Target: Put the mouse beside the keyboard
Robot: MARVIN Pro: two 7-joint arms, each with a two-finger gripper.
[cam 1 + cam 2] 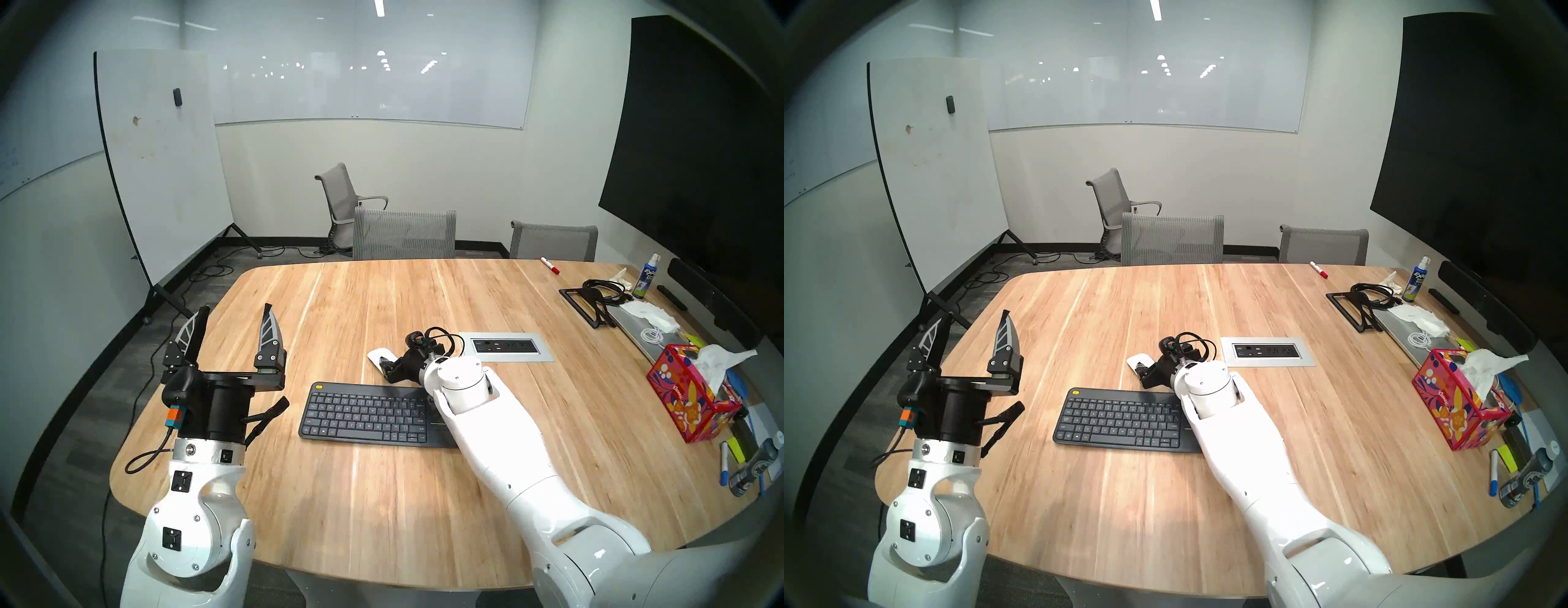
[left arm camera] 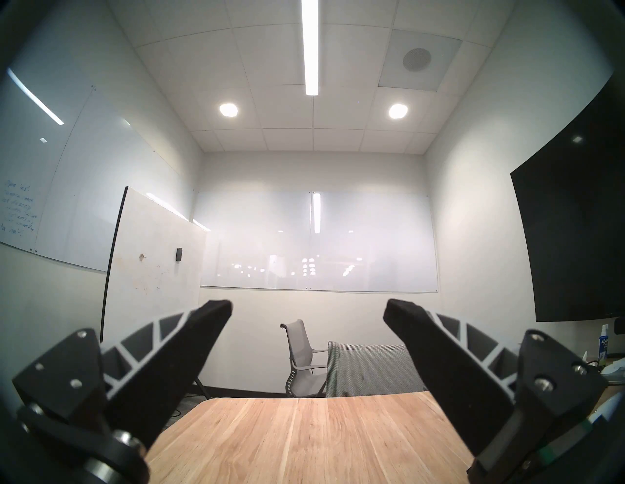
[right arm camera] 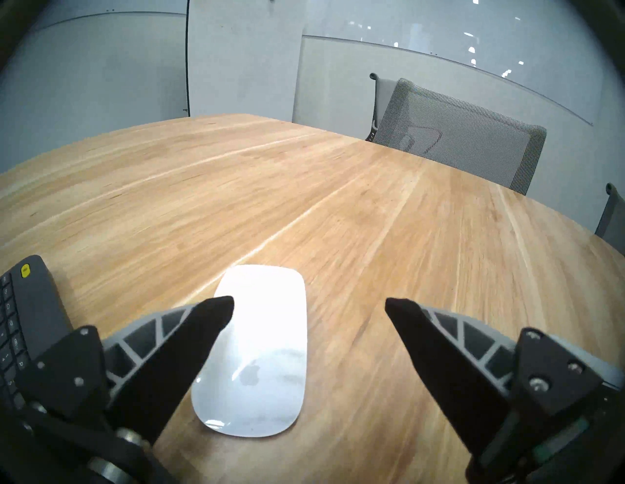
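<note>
The white glossy mouse (image 3: 260, 355) lies flat on the wooden table (image 1: 382, 488), just past the far edge of the dark keyboard (image 1: 365, 414). It shows partly in the head views (image 1: 377, 354) (image 1: 1137, 361). My right gripper (image 3: 309, 307) is open and low over the mouse. Its left finger (image 3: 203, 324) overlaps the mouse's left side, and its right finger stands apart to the right. In the head views the right gripper (image 1: 385, 364) (image 1: 1143, 370) partly hides the mouse. The keyboard's yellow-button corner (image 3: 25, 270) is at the left. My left gripper (image 1: 236, 309) (image 2: 309, 304) is open, empty and raised at the table's left.
A silver power outlet panel (image 1: 505, 346) is set in the table right of the mouse. A colourful tissue box (image 1: 687, 395), markers, a spray bottle (image 1: 645, 276), cables and a laptop crowd the right edge. Grey chairs (image 1: 403, 233) stand at the far side.
</note>
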